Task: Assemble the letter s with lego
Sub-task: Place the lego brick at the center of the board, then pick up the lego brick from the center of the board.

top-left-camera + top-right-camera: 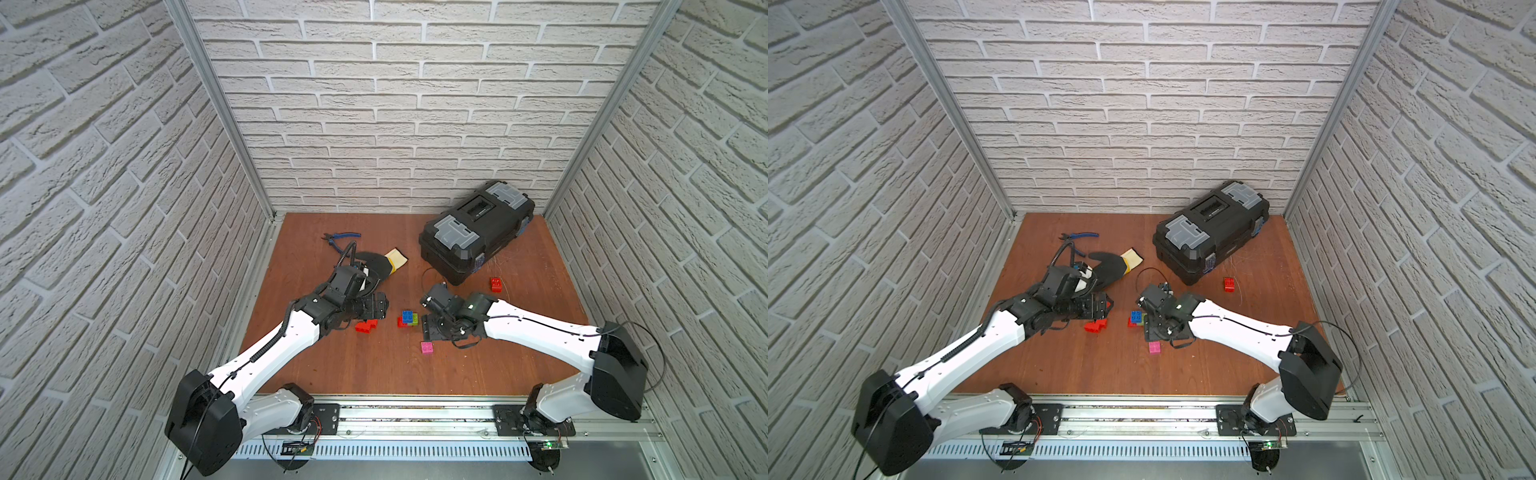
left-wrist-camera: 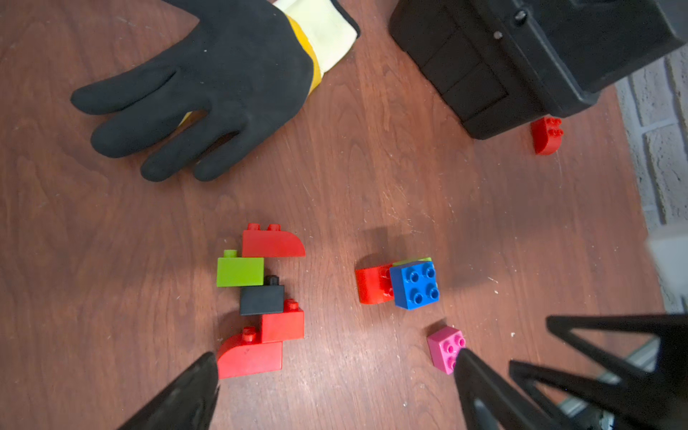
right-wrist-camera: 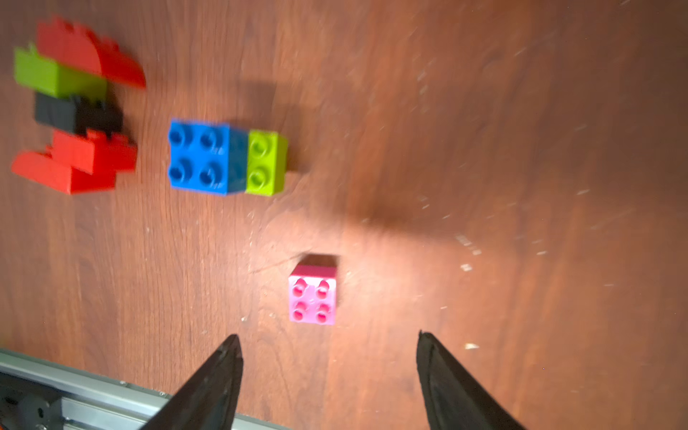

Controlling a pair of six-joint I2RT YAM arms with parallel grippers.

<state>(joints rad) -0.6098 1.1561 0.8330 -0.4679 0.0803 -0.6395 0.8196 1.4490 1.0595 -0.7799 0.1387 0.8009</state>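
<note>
The right gripper (image 3: 328,335) is hanging low over the table (image 1: 353,370) with its jaws standing apart and nothing between them; the pink brick (image 3: 312,298) is lying studs up just ahead of its fingertips, touching neither, and it is the piece sitting nearest the robot's base in both top views. The left gripper (image 2: 337,353) is hovering with its jaws spread wide, gripping nothing; just ahead of it in the left wrist view the chain of bricks (image 2: 260,298) is lying on its side on the wood, five pieces joined in staggered steps, a curved red one at each end with lime green, black and red running between; in a top view this chain is mostly hiding beneath the left gripper, with only a red end (image 1: 366,326) showing. Between the two grippers the blue brick (image 3: 199,156) is sitting studs up, the lime green brick (image 3: 266,162) is touching one side of it and a red brick (image 2: 372,284) is lying against another side; whether the blue one is resting on either I cannot tell. Farther back the lone red brick (image 1: 496,284) is lying near the toolbox (image 1: 478,232); the black glove (image 2: 223,82) is lying flat beyond the left gripper, well apart from the bricks; the blue-handled pliers (image 1: 340,237) are lying farthest back, near the rear wall.
</note>
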